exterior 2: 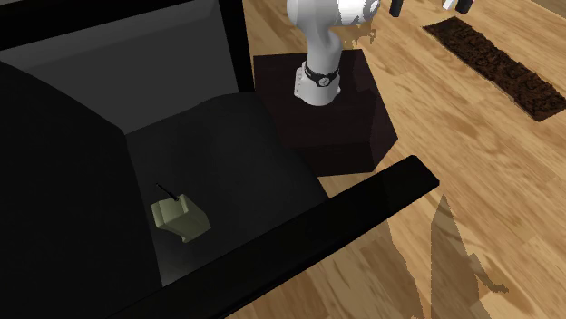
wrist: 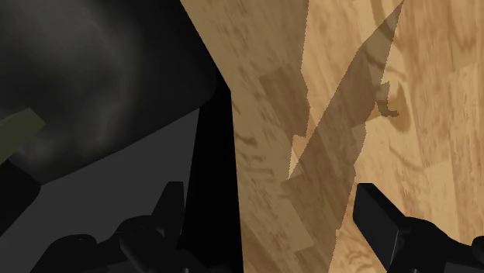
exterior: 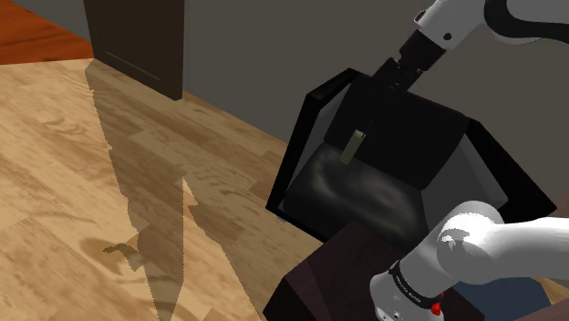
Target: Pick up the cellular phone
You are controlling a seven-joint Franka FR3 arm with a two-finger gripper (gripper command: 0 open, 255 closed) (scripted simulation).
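A pale wood-plank floor (exterior: 109, 182) is filling the room under a grey wall (exterior: 246, 46), with a dark cabinet (exterior: 137, 41) standing against that wall at the shoulder view's upper left and a jagged shadow (exterior: 155, 210) lying across the planks. A black piece of furniture (exterior: 410, 128), with tall black sides around a dark grey, faintly glossy surface, is standing just beside the robot's dark box stand (exterior 2: 336, 127). The cellular phone (exterior 2: 180, 217), a small pale olive handset with a thin black antenna, is resting on that dark grey surface, near the furniture's black inner wall. The white arm (exterior: 456, 23) is reaching up from the stand and over the furniture. The gripper (wrist: 271, 225) is hanging above the furniture's outer edge, holding nothing; its black fingers (wrist: 380, 221) are standing wide apart, with only bare floor and the furniture's black rim showing between them. In the wrist view the phone is showing as an olive sliver well outside the gap, off beyond one finger. A dark brown runner rug (exterior 2: 494, 63) is lying on the floor at the second exterior view's upper right.
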